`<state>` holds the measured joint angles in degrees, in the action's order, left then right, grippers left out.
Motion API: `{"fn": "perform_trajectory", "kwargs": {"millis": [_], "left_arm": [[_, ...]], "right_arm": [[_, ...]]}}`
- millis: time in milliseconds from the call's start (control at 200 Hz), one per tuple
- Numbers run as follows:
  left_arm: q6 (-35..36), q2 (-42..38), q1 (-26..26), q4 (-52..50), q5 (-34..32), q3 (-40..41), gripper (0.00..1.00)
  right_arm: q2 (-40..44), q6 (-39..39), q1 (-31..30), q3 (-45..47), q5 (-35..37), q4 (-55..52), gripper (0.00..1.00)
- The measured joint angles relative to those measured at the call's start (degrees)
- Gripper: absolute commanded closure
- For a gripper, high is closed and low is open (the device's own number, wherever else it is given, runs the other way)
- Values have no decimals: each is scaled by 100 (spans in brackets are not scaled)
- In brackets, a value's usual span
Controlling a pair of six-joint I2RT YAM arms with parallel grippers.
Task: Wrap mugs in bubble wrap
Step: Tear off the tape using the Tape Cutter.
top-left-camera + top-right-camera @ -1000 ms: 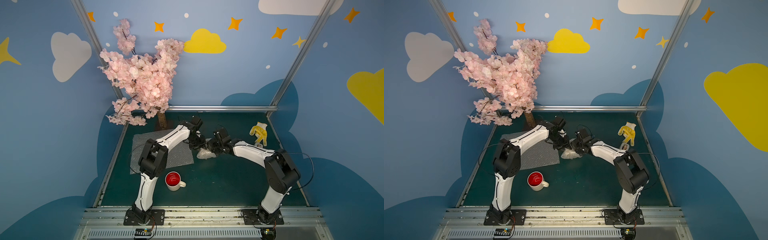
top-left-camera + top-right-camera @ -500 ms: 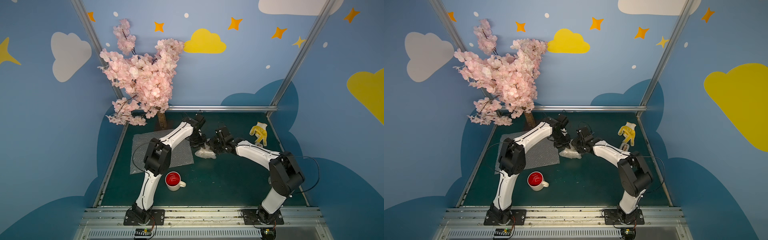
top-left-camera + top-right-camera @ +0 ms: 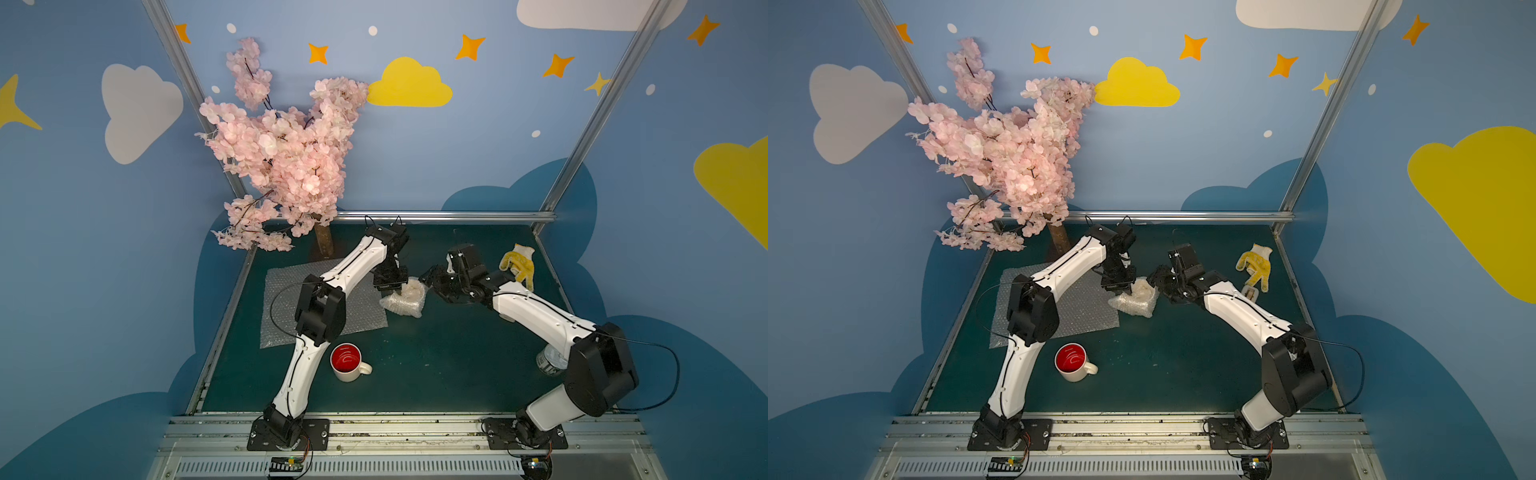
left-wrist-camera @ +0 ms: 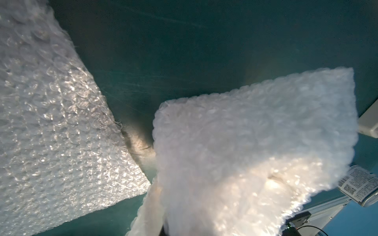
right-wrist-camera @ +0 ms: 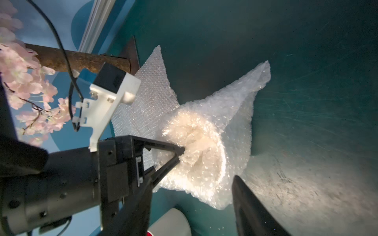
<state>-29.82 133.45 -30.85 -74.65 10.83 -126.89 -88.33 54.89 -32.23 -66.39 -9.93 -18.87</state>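
Note:
A lumpy bundle of bubble wrap lies mid-table, cream showing through it; the mug inside is hidden. My left gripper comes down on its top and is shut on the gathered bubble wrap. My right gripper stands open just right of the bundle, with nothing between its fingers. A second sheet of bubble wrap lies flat to the left. The cream mug with the red inside stands upright near the front.
A yellow-and-white glove lies at the back right. A small metallic can stands by the right arm's elbow. The pink blossom tree fills the back left corner, its trunk close behind the left arm.
My right gripper has opened, let go of the bundle and drawn back a little. My left gripper has closed on the gathered top of the wrap.

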Motion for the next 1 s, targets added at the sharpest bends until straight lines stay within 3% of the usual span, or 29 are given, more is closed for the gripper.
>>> {"fn": "perform_trajectory", "kwargs": {"millis": [245, 420, 596, 806, 996], "left_arm": [[481, 173, 0, -387, -15, -317, 97], [776, 173, 33, -527, 37, -317, 97], [1021, 155, 48, -540, 160, -234, 97], [1163, -109, 79, -372, 332, 262, 97], [1209, -190, 70, -321, 417, 442, 97]], "right_arm": [[1115, -894, 302, 361, 302, -546, 18], [1947, -1620, 999, 979, 625, -1005, 18], [2175, -1921, 2096, 1633, 584, -1134, 20], [2356, -2044, 2933, 2050, 564, -1067, 25], [1996, -2015, 3901, 2100, 282, -717, 27]]}}
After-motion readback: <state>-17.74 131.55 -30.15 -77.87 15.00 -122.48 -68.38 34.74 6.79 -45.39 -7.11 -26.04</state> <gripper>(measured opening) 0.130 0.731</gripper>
